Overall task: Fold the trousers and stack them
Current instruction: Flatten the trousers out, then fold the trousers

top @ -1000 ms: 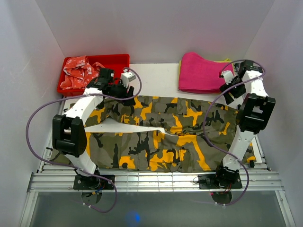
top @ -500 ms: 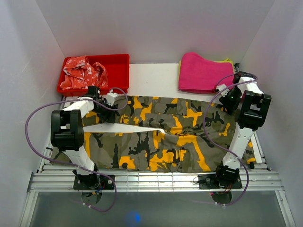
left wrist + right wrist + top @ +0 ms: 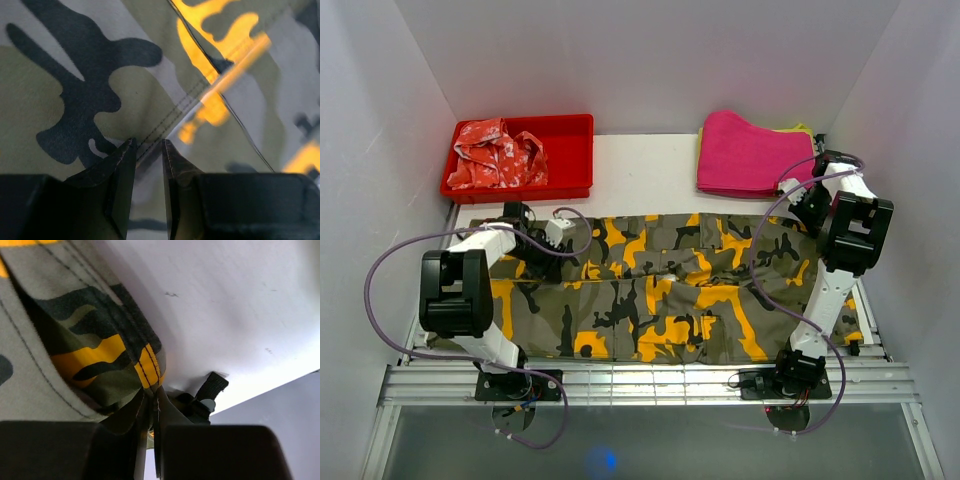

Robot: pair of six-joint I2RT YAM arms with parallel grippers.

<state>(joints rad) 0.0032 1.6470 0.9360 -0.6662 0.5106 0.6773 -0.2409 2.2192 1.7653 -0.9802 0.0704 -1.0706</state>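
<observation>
The camouflage trousers (image 3: 670, 290) lie spread flat across the table, legs to the left. My left gripper (image 3: 542, 243) is low on the upper leg near the left end. In the left wrist view its jaws (image 3: 148, 145) stand a narrow gap apart, astride a stitched seam of the trousers (image 3: 100, 75), pressed against the cloth. My right gripper (image 3: 807, 208) is at the trousers' far right corner. In the right wrist view it (image 3: 152, 396) is shut on the hemmed orange-and-black edge of the trousers (image 3: 75, 330), lifted a little off the white table (image 3: 225, 300).
A red bin (image 3: 570, 130) holding a red-and-white garment (image 3: 495, 150) stands at the back left. A folded pink cloth (image 3: 745, 150) lies at the back right. White walls close in on three sides; a metal rail (image 3: 650, 380) runs along the front.
Both grippers came down onto the trousers and narrowed; the right one shut on the cloth edge. The upper leg shifted toward me, closing the white gap between the legs.
</observation>
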